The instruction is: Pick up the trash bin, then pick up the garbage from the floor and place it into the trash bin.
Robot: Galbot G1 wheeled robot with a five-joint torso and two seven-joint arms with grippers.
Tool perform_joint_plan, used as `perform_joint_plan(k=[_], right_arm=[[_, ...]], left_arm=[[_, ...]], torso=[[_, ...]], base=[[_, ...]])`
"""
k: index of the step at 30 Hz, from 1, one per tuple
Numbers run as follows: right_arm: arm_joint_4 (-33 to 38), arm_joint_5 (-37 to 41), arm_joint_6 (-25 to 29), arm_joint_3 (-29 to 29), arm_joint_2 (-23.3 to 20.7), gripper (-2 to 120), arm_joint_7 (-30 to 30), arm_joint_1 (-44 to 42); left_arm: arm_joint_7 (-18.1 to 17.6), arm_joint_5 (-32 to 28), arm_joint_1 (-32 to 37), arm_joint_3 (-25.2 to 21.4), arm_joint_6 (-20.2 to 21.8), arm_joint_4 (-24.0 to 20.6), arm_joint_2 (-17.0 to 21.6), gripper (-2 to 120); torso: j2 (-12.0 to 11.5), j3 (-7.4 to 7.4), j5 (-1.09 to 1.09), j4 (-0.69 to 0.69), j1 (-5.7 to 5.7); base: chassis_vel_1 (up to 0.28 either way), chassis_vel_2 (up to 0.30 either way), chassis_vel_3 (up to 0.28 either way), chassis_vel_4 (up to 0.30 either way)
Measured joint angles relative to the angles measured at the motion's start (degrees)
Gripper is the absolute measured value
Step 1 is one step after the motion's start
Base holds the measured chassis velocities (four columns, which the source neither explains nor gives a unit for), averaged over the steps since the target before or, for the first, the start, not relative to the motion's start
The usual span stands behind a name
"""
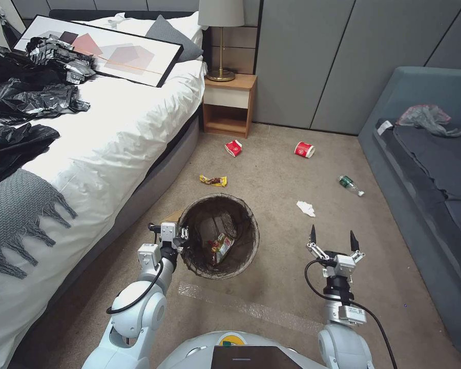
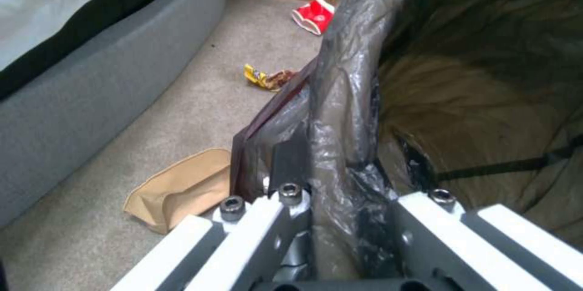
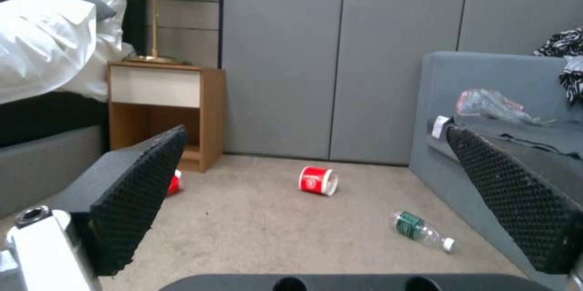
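Here the left gripper [image 1: 183, 240] jaws pinch the round, crinkly-lined trash bin [image 1: 243, 256]; right gripper [image 1: 333, 239] jaws gape.

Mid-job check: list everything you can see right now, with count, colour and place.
trash bin: 1, dark brown with plastic liner, held at its rim beside the bed; a yellow-red wrapper lies inside
paper cups: 2, red and white, on the carpet, one by the nightstand, one farther right
snack wrapper: 1, yellow, on the floor beyond the bin
bottle: 1, clear with green label, near the sofa
tissue: 1, white, right of the bin
paper bag: 1, brown, on the floor by the bed
plastic bags: several, black, on the bed
framed picture: 1, on the bed
lamp: 1, on the nightstand
left gripper: shut on the bin's rim
right gripper: open, above the carpet
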Motion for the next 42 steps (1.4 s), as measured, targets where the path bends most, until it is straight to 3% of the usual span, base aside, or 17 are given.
perform_joint_plan(k=[17, 42], right_arm=[[-0.3, 0.7, 0.2, 0.8, -0.2, 99, -0.8, 1.0], [-1.4, 0.5, 1.3, 1.7, -0.5, 100, -1.8, 3.0]], left_arm=[[0.0, 0.2, 0.0, 0.0, -0.1, 0.0, -0.2, 0], [0.1, 0.3, 0.0, 0.1, -0.2, 0.0, -0.2, 0]], torso=[[0.0, -0.01, 0.0, 0.0, -0.01], [0.0, 0.0, 0.02, 0.01, 0.01]], base=[[-0.048, 0.043, 0.054, -0.046], [-0.292, 0.293, 0.299, -0.306]])
